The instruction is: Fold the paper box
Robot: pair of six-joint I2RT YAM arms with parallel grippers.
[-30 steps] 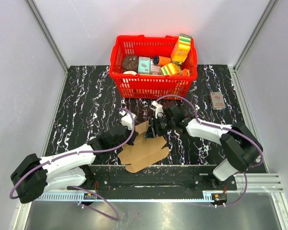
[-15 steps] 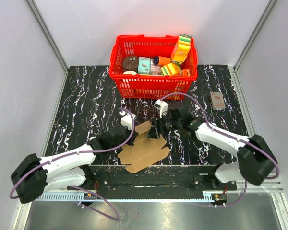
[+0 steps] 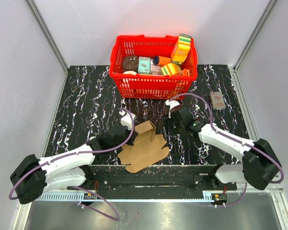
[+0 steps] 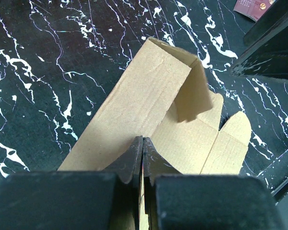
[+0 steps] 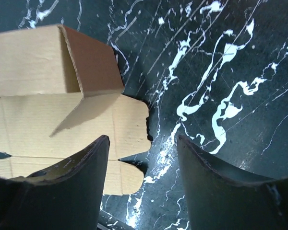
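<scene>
1. Paper box: one, part-folded, near centre of the surface, one flap standing
2. Left gripper: one, pressed together at the box's left edge; best kept bearing down there
3. Right gripper: one, spread, empty, just right of the box; should meet the next flap squarely at its crease
4. Red basket: one, far centre; red packet: one, far right
</scene>
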